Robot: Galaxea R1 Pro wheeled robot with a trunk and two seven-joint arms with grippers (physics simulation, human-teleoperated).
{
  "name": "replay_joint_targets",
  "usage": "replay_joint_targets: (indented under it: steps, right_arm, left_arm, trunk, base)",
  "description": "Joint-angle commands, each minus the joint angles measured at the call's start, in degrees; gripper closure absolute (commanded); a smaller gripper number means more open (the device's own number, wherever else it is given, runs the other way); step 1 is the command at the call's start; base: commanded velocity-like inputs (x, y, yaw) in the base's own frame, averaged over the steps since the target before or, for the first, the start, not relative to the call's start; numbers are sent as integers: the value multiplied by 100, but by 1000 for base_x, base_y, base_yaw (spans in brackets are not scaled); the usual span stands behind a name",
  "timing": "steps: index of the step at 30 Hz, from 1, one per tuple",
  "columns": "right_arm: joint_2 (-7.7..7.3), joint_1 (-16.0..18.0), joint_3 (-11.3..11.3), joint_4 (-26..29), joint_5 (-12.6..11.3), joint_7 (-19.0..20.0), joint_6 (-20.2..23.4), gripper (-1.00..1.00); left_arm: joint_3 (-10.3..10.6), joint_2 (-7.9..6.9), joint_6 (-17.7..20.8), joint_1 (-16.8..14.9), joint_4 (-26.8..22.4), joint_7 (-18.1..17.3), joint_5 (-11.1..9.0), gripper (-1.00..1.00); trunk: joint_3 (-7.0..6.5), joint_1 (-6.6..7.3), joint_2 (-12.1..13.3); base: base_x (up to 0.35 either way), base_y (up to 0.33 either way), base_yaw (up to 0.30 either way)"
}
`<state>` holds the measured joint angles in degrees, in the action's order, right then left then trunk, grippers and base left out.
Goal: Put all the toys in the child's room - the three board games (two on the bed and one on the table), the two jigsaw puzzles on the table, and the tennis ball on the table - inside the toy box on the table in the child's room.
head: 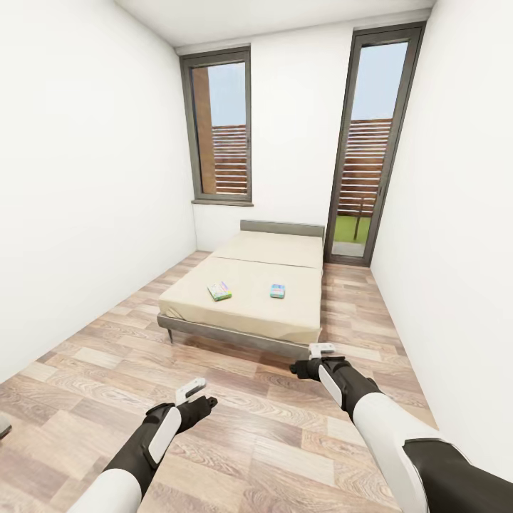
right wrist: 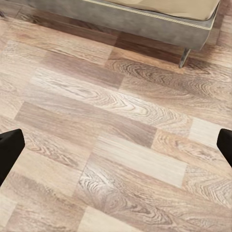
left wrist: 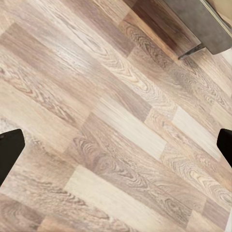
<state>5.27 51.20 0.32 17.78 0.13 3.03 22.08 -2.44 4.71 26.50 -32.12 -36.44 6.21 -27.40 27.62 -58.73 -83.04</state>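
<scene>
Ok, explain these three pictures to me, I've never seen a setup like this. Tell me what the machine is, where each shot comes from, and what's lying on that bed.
This is a simulated wheeled robot with two arms. The big picture comes from a camera on its head, looking down over both arms: the black-and-white left gripper and right gripper hang above the wood-plank floor. Both are open and hold nothing.

The two smaller pictures come from cameras on each wrist, looking along the fingers; the dark shapes at their edges are the fingertips, spread wide.

Ahead stands the low beige bed in a thin grey frame. Two small flat colourful boxes lie on the mattress, apart from each other: one toward the left, one toward the right. Their print is too small to read. Behind are white walls and tall grey-framed windows.
</scene>
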Motion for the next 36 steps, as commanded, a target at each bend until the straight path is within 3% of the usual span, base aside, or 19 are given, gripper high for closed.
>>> replay_joint_targets:
  steps: [1, 14, 21, 36]
  right_arm:
    - [-1, 2, 3, 11, 3, 12, 33, -100]
    - [-1, 2, 3, 11, 3, 12, 33, -100]
    - [124, -99, 64, 77, 65, -201, -91, -100]
    - [163, -146, 94, 115, 89, -274, -135, -100]
  left_arm:
    - [-18, 5, 33, -2, -12, 40, -61, -100]
    - [-18, 5, 33, -2, -12, 40, -61, -100]
    - [72, 2, 10, 54, 93, -5, 127, -100]
    - [98, -13, 49, 117, 116, -38, 190, -100]
  trunk:
    - [6, 0, -4]
    - [6, 0, -4]
    - [6, 0, -4]
    - [6, 0, -4]
  base:
    - [0, 0, 0]
    - [0, 0, 0]
    - [0, 0, 0]
    - [56, 0, 0]
